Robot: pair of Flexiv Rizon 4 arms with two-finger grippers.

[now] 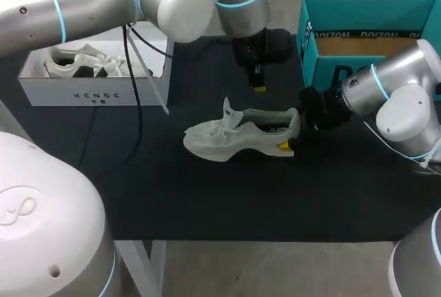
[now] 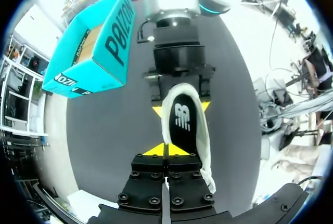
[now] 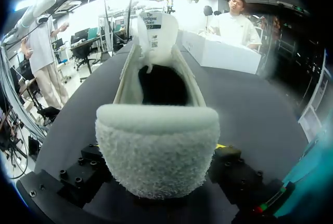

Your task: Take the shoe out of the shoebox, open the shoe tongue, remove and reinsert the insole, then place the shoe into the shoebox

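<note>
Head view puts the shoe (image 1: 234,135) on its sole on the worktop (image 1: 207,193), out of the teal shoebox (image 1: 313,49), which stands behind my right pincer (image 1: 291,138). That pincer is clamped on the heel (image 3: 156,156) from both sides. I judge it is there to pin the shoe so it cannot slide or tip while the other arm works inside it.

My left pincer (image 1: 259,85) hangs above the shoe's opening with its yellow tips pressed together and nothing between them. It looks straight down on the insole (image 2: 182,122), which lies in the shoe just ahead of its tips. The tongue (image 1: 228,111) stands up at the far end from the right pincer, leaving the opening clear, as reaching the insole would need.

Right pincer's own tips are mostly hidden by the fuzzy heel collar. From that side the shoe's inside is only a dark hollow, so I cannot tell whether the insole sits flat. The toe is hidden under the left pincer's body in its own view. The shoebox runs off the head view.
</note>
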